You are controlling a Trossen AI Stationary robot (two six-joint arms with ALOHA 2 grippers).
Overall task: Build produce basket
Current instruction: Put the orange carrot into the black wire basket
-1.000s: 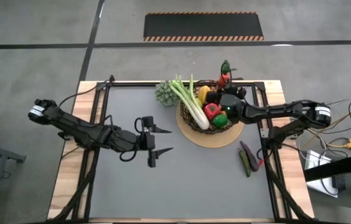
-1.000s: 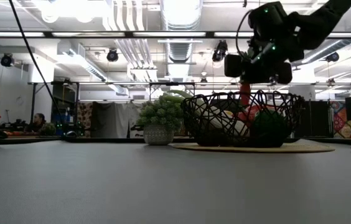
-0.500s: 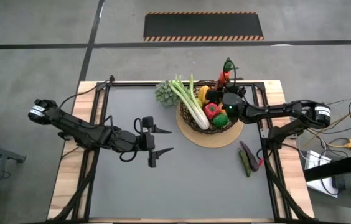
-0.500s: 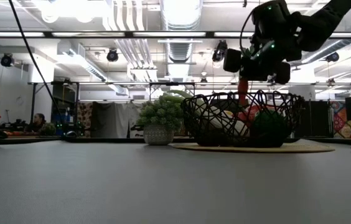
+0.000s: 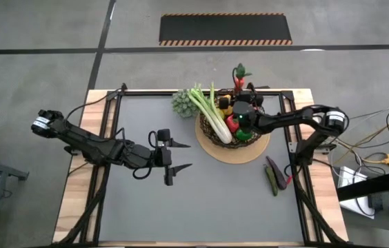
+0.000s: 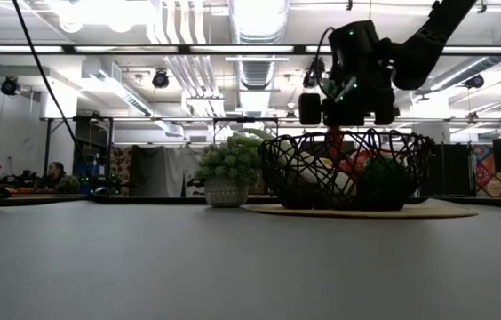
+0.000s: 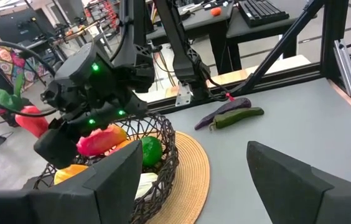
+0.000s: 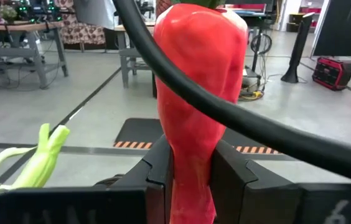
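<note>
Clamping a long red pepper [image 8: 197, 93] between its two fingers, the right gripper [image 5: 241, 103] hovered just above the wire basket [image 5: 250, 138], over its far rim. The basket stood on a round tan mat [image 5: 239, 153] and held a leek [image 5: 208, 114], a red piece and a green piece. The left gripper [image 5: 178, 156], jaws released and empty, waited well left of the basket. Two dark pods [image 5: 272, 176] lay near the basket, beside the mat.

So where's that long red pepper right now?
The red pepper is pinched in the right gripper, held upright above the basket toward the table's far side.
</note>
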